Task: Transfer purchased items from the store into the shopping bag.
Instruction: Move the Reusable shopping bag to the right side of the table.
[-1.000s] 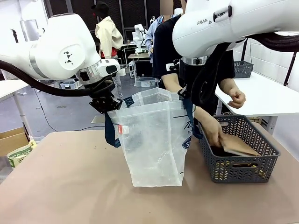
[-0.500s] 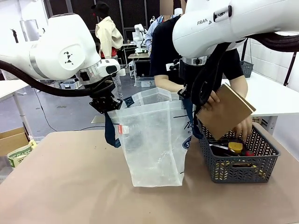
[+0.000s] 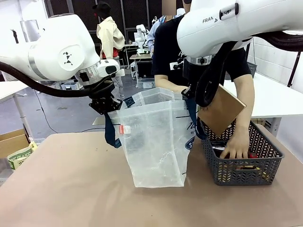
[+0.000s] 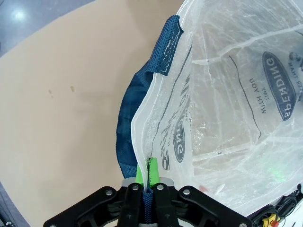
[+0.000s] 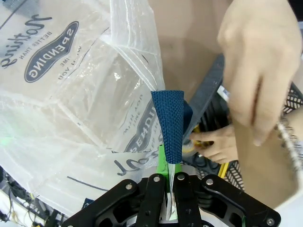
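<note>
Left wrist view: left gripper (image 4: 146,166) is pressed together on a navy strap (image 4: 129,127) at the rim of the shopping bag (image 4: 227,104).

Right wrist view adds what the front view hides: right gripper (image 5: 169,163) pinches the second strap (image 5: 170,118), and a hand (image 5: 258,66) grips the cardboard sheet (image 5: 255,165).

Front view: the bag stands on the table (image 3: 71,189), mouth open, just left of the grey basket (image 3: 244,176).

Versus a second ago: the sheet has come off the basket and is tilted above it. The other hand (image 3: 235,149) reaches among the purchased items (image 3: 251,155) inside.

Count: one bag, two straps, two grippers, one basket, one sheet, two hands.
</note>
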